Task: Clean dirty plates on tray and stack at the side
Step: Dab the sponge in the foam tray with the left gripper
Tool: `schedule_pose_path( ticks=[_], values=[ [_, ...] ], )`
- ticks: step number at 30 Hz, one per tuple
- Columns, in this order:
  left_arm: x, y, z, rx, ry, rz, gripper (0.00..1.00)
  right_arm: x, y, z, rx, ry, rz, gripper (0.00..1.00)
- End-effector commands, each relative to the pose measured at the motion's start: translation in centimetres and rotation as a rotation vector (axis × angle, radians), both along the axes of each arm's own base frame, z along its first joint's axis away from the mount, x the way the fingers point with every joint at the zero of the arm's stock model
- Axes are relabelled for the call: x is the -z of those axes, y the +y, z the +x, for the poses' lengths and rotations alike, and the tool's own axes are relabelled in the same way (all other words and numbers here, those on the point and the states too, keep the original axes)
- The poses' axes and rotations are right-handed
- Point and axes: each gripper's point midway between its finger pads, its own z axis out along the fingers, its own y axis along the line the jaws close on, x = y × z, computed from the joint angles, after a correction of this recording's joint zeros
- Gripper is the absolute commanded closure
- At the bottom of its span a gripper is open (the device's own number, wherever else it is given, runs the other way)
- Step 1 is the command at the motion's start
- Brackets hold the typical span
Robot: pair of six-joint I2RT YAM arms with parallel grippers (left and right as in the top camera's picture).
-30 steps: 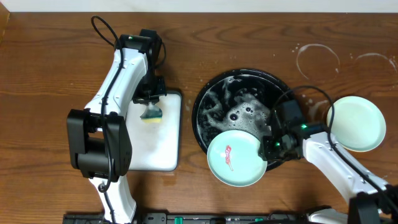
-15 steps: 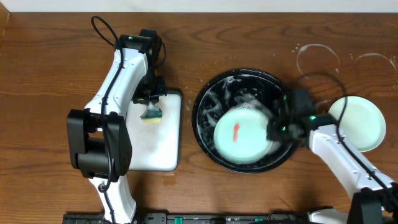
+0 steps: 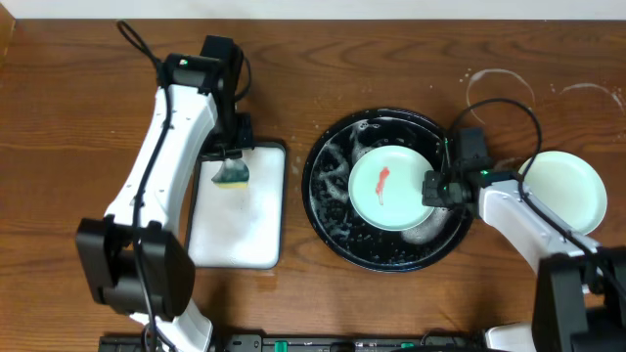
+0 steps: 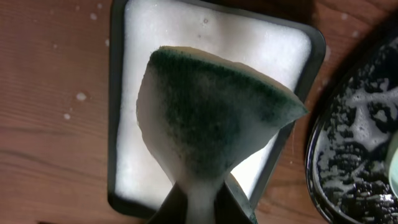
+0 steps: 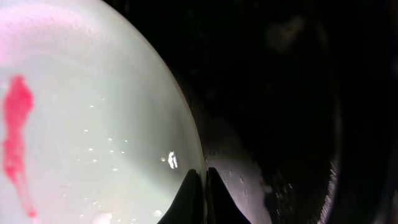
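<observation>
A pale mint plate [image 3: 389, 186] with a red smear lies inside the black soapy tray [image 3: 333, 210]. My right gripper [image 3: 433, 188] is shut on that plate's right rim; in the right wrist view the fingers [image 5: 203, 193] pinch the edge of the plate [image 5: 81, 124]. A second mint plate [image 3: 565, 193], clean, rests on the wooden tabletop at the right. The yellow plate is out of view. My left gripper [image 3: 227, 156] is shut on a green sponge [image 3: 234, 176], held above the white tray; the sponge [image 4: 211, 118] is foamy in the left wrist view.
The white rectangular tray [image 3: 245, 230] full of foam sits left of the black tray. Faint whitish ring stains [image 3: 499, 93] mark the tabletop at the back right. A cable loops over the right arm.
My right gripper moved the smeared plate from the tray's front rim up and back into the tray's middle. The left arm shifted slightly left and back with the sponge.
</observation>
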Motion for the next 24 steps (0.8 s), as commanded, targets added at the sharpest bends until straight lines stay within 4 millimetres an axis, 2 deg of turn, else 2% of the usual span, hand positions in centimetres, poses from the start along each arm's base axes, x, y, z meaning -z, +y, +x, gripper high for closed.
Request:
schedule_pose_path(
  ticks=[1, 5, 6, 8, 12, 18, 24],
  values=[
    [0.8, 0.4, -0.7, 0.001, 0.038, 0.011, 0.92, 0.9, 0.4, 0.3, -0.101, 0.006, -0.041, 0.99],
    [2.7, 0.6, -1.8, -0.001, 0.083, 0.019, 0.92, 1.2, 0.3, 0.7, -0.097, 0.0, -0.04, 0.99],
    [3.2, 0.6, -1.9, -0.001, 0.088, 0.02, 0.92, 1.2, 0.3, 0.7, -0.097, -0.001, -0.039, 0.95],
    [4.5, 0.6, -2.2, -0.001, 0.095, 0.02, 0.92, 1.2, 0.3, 0.6, -0.092, 0.001, -0.037, 0.8],
    [7.5, 0.6, -2.2, -0.013, 0.078, 0.017, 0.92, 1.4, 0.2, 0.2, -0.078, 0.021, -0.037, 0.67],
    [11.9, 0.5, -1.7, -0.032, 0.005, 0.001, 0.92, 1.4, 0.2, 0.0, -0.079, 0.028, -0.037, 0.66],
    [15.4, 0.6, -2.3, -0.057, -0.044, -0.008, 0.92, 1.4, 0.2, 0.0, -0.079, 0.029, -0.037, 0.67]
  ],
)
